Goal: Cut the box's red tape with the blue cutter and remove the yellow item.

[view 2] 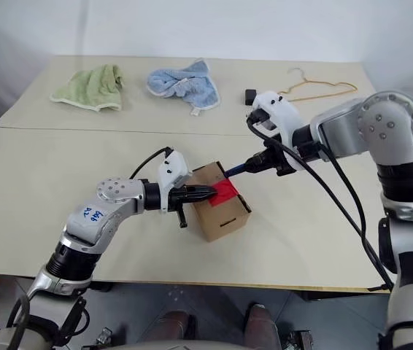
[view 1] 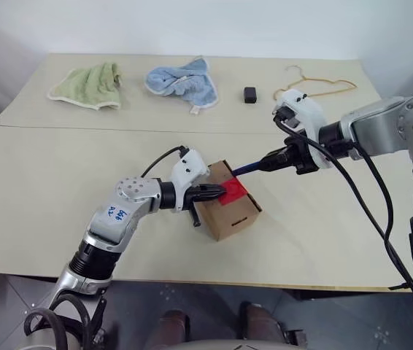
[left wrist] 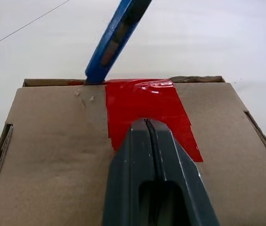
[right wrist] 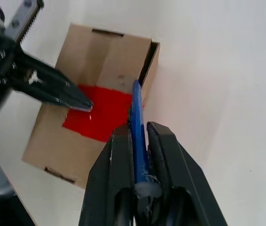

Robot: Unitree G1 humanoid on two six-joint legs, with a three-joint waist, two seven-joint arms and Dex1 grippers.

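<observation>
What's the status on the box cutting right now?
Left hand shut, pressing red tape. Right hand grips blue cutter, tip at box edge. Nothing blocking.

Green towel, blue cloth — black block, hanger

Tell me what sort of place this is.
Probably a robot test bench in a lab: two plain beige tables pushed together against a bare white wall, with staged props laid out, a green towel, a blue towel, a wire hanger and a taped box.
</observation>
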